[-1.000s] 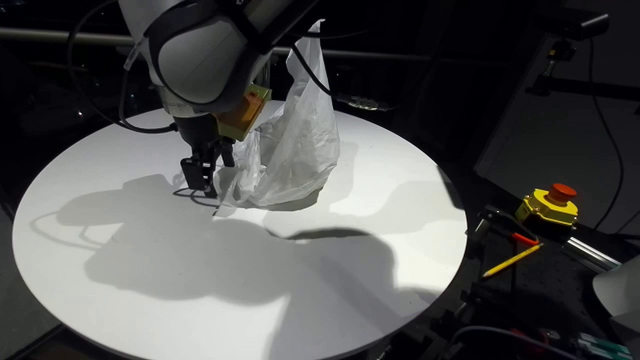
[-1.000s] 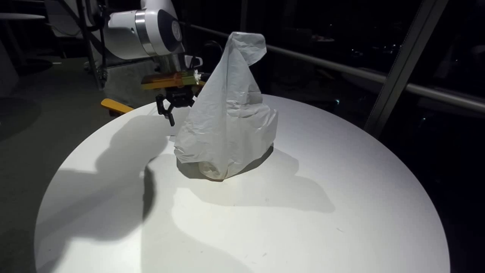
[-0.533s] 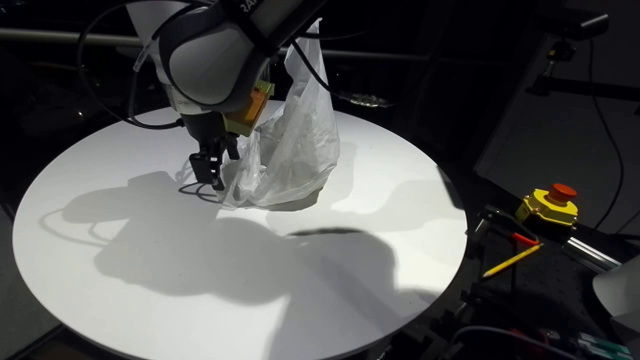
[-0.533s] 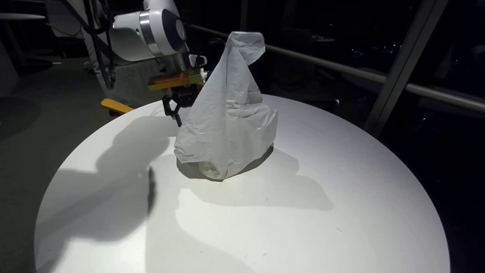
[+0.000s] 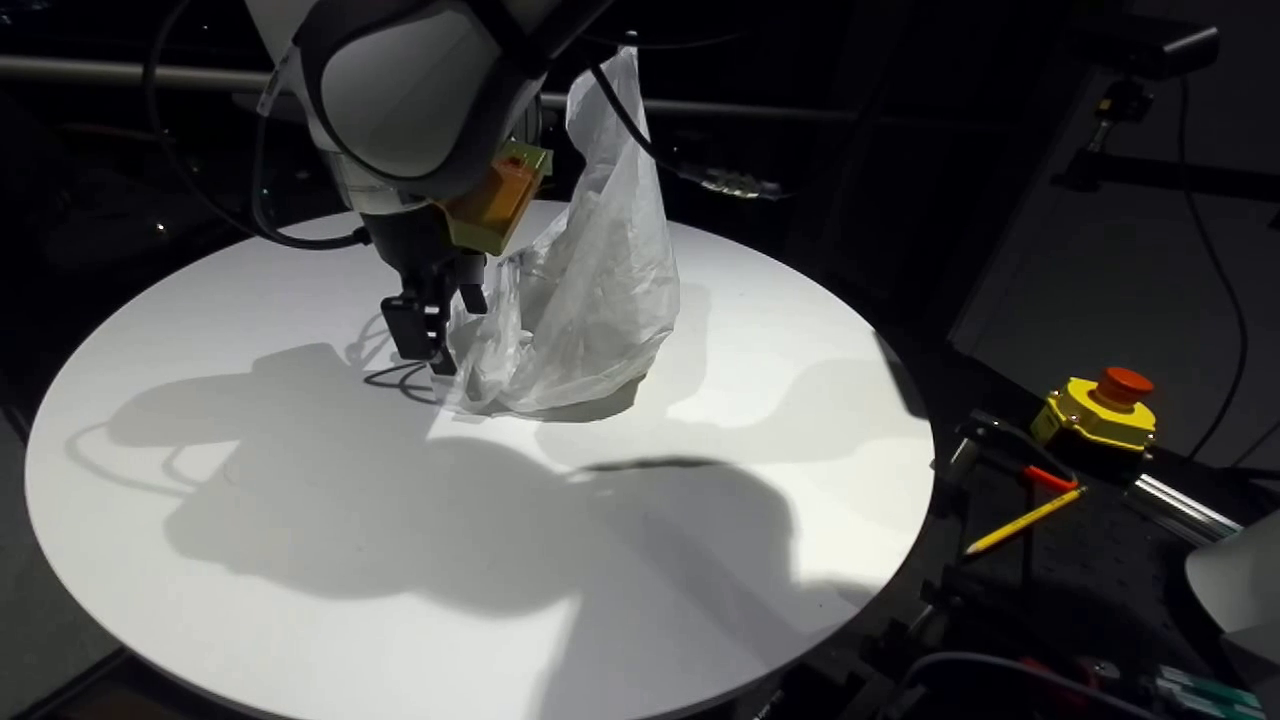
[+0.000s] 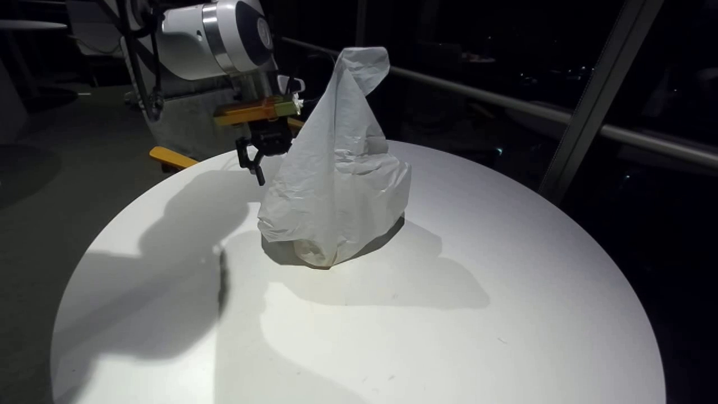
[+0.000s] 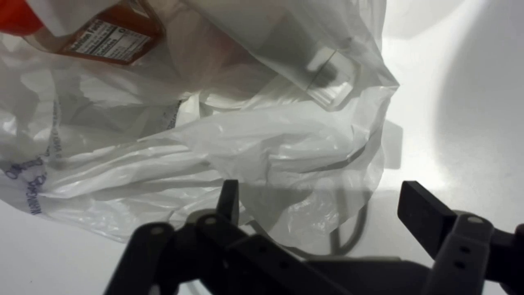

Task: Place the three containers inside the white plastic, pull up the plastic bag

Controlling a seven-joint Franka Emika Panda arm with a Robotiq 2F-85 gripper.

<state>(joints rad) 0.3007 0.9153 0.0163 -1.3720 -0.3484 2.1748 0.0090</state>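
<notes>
The white plastic bag [image 5: 610, 290] stands on the round table with one tall peak pointing up; it also shows in an exterior view [image 6: 336, 191] and in the wrist view [image 7: 266, 151]. Inside it, in the wrist view, lies an amber container [image 7: 110, 41] with a Nutrition Facts label and a red cap [image 7: 18, 16]. A clear square-cornered container [image 7: 331, 78] shows through the plastic; a third cannot be made out. My gripper [image 5: 460, 335] is open beside the bag's low side, above the table. In the wrist view the gripper [image 7: 319, 192] has loose bag edge below and between its fingers, not clamped.
The round white table [image 5: 500, 640] carries the bag and the arm's shadow. A yellow box with a red button [image 5: 1100, 410] and a yellow pencil [image 5: 1025, 520] lie off the table. A cable [image 5: 640, 140] from the arm passes in front of the bag's peak.
My gripper has risen a little and shifted slightly toward the bag. The bag's peak has leaned slightly to the left; its body has stayed in place. The fingers remain open.
</notes>
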